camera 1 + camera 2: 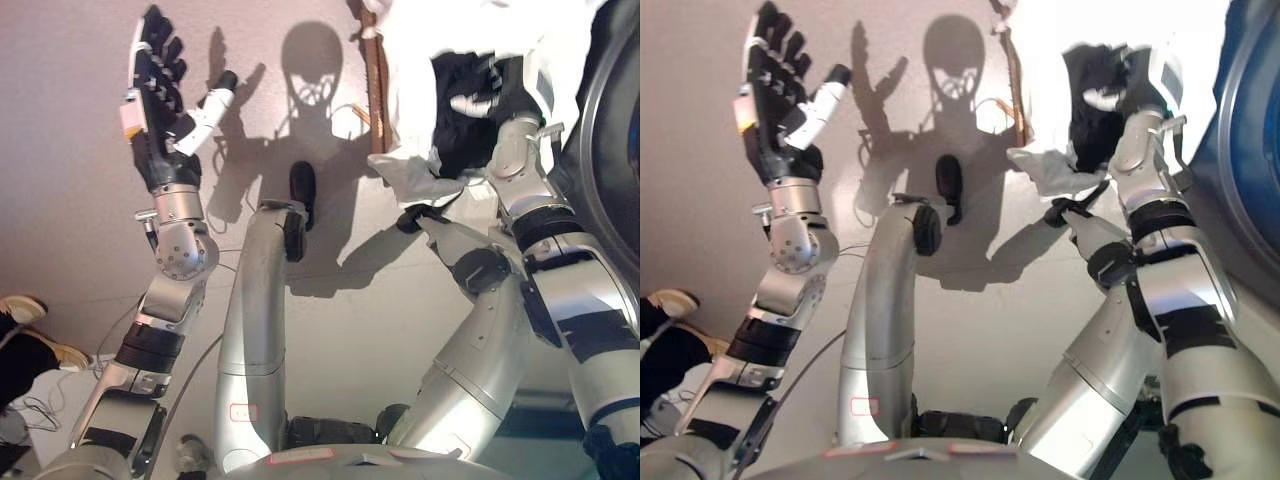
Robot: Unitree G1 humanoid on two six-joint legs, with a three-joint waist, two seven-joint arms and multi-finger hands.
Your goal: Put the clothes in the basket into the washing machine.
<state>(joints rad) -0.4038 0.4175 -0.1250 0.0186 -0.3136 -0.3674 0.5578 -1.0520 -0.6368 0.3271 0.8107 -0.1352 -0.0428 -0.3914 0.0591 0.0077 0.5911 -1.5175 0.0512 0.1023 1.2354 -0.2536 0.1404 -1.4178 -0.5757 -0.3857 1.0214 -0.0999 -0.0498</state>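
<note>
My right hand (492,92) is at the upper right, with its fingers curled into a dark garment inside the basket's white cloth (420,170) liner. The white liner hangs over the brown rim of the basket (378,85), which is mostly hidden behind the cloth. The washing machine's round door opening (612,150) shows at the right edge, close to the right of the hand; it also shows in the right eye view (1250,140). My left hand (155,75) is raised at the upper left, fingers straight and spread, holding nothing.
A person's shoes (22,308) and dark trouser leg (20,365) show at the lower left edge. Plain grey floor (80,180) lies between my two arms and to the left.
</note>
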